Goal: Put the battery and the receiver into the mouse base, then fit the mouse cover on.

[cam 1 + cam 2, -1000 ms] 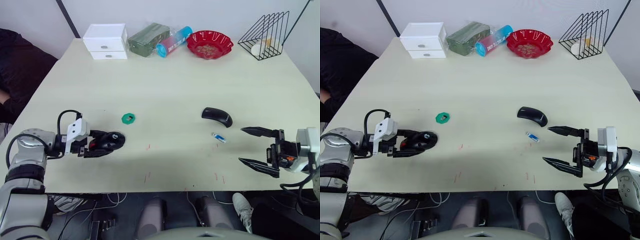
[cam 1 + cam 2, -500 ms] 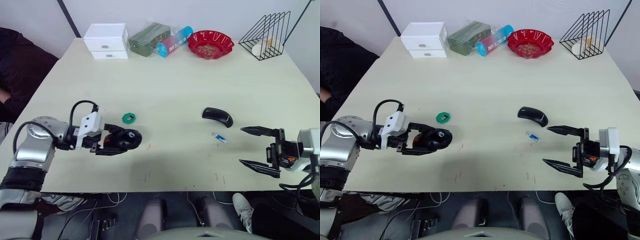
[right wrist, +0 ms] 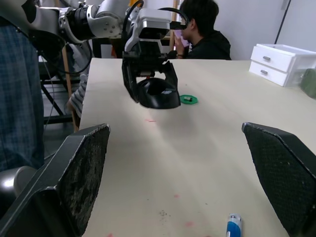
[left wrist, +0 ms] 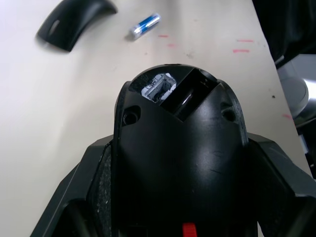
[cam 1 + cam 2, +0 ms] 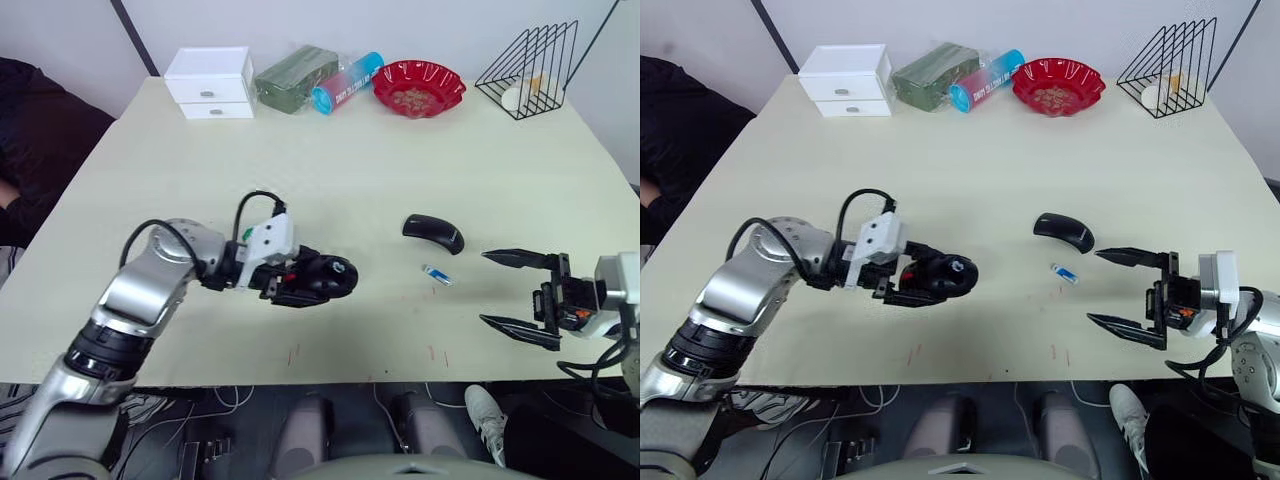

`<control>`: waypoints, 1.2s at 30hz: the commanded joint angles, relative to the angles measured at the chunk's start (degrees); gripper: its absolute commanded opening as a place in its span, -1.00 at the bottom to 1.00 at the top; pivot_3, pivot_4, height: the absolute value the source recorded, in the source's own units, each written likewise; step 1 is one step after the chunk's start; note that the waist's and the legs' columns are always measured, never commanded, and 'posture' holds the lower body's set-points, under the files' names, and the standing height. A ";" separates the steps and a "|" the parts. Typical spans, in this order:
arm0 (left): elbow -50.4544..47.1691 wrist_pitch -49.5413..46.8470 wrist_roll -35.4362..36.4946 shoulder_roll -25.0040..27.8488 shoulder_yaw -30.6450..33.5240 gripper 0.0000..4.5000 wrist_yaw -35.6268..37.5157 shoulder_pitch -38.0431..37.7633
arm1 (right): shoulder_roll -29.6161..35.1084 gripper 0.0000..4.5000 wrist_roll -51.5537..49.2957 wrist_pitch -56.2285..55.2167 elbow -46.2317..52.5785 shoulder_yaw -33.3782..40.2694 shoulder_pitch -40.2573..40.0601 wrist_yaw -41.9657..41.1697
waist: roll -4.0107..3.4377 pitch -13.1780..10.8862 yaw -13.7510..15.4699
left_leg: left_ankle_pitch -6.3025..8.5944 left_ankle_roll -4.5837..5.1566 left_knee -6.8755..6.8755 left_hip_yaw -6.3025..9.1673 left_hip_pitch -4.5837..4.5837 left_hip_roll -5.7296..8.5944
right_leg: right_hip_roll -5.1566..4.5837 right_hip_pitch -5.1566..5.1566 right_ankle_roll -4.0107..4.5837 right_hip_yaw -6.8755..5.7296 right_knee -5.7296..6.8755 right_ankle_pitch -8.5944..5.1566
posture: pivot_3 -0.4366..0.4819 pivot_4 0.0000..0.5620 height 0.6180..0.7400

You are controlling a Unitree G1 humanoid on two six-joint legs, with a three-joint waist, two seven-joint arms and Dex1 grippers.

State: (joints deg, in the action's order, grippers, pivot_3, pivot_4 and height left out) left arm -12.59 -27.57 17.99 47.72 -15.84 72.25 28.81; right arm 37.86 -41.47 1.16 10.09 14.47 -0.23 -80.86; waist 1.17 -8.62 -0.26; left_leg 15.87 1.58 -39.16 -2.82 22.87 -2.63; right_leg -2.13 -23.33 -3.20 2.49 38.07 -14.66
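Observation:
My left gripper (image 5: 322, 281) is shut on the black mouse base (image 5: 328, 276) and holds it just above the table near the front middle; the left wrist view looks into the mouse base's (image 4: 180, 148) open compartment, with a red patch at the rear. To its right the small white-and-blue battery (image 5: 436, 275) lies on the table, and just behind the battery rests the curved black mouse cover (image 5: 434, 231). My right gripper (image 5: 520, 292) hovers open near the front right edge, a little to the right of the battery (image 3: 233, 225). The receiver is on the green disc.
A green disc (image 3: 187, 99) lies on the table behind my left arm. Along the far edge stand a white drawer box (image 5: 211, 81), a green packet (image 5: 296, 78), a blue-pink tube (image 5: 347, 84), a red bowl (image 5: 420, 88) and a black wire rack (image 5: 527, 72). A seated person (image 3: 203, 32) is beyond the table's left side.
My left gripper has carried the mouse base to the right, from the front left of the table to the front middle, closer to the battery and cover. The right gripper has stayed open in place.

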 commanded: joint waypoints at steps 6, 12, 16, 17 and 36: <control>-0.91 -1.34 -9.66 -6.03 -9.78 0.31 -4.70 3.73 | -0.20 1.00 -0.46 -0.47 2.39 1.08 -0.72 1.57 | 0.01 -0.02 0.25 | 0.00 0.00 -0.02 0.01 0.01 0.00 | 0.02 0.01 0.00 -0.01 -0.01 0.00 | -0.05 -0.47 1.00; 1.23 -2.63 -13.78 -8.20 -13.04 0.31 -5.59 4.39 | 0.06 1.00 -0.01 0.28 3.19 1.14 -1.54 3.66 | 0.01 -0.02 0.27 | 0.00 0.00 -0.04 0.02 0.01 0.00 | 0.02 0.01 0.00 0.02 -0.02 0.00 | -0.05 -0.47 1.00; 1.42 -2.84 -14.43 -8.31 -13.42 0.31 -5.14 3.61 | 0.48 1.00 1.78 1.39 3.09 0.75 -1.93 6.61 | 0.01 -0.02 0.28 | 0.00 0.00 -0.04 0.02 0.01 0.00 | 0.02 0.01 0.00 0.02 -0.02 0.00 | -0.05 -0.47 1.00; 1.56 -2.81 -14.70 -8.39 -13.63 0.31 -5.22 3.29 | 0.46 1.00 3.11 1.61 2.87 0.51 -1.84 8.18 | 0.01 -0.02 0.30 | 0.00 0.00 -0.04 0.03 0.01 0.00 | 0.02 0.01 0.00 0.03 -0.02 0.00 | -0.05 -0.47 1.00; 5.20 -2.37 -16.96 -13.04 -15.80 0.31 -3.42 4.82 | 0.85 1.00 19.33 9.24 1.01 -6.14 0.97 25.84 | -0.05 0.03 1.09 | 0.00 0.00 -0.05 -0.06 0.02 0.03 | 0.01 0.03 0.00 0.02 -0.06 0.00 | -0.05 -0.47 1.00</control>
State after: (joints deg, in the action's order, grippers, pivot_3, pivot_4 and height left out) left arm -7.43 -29.55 1.35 35.32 -29.89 68.44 33.47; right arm 38.04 -22.56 9.97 10.17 8.17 0.12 -55.82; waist 1.12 -8.60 0.83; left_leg 15.87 1.59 -39.21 -2.88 22.88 -2.60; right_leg -2.12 -23.30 -3.20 2.51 38.01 -14.66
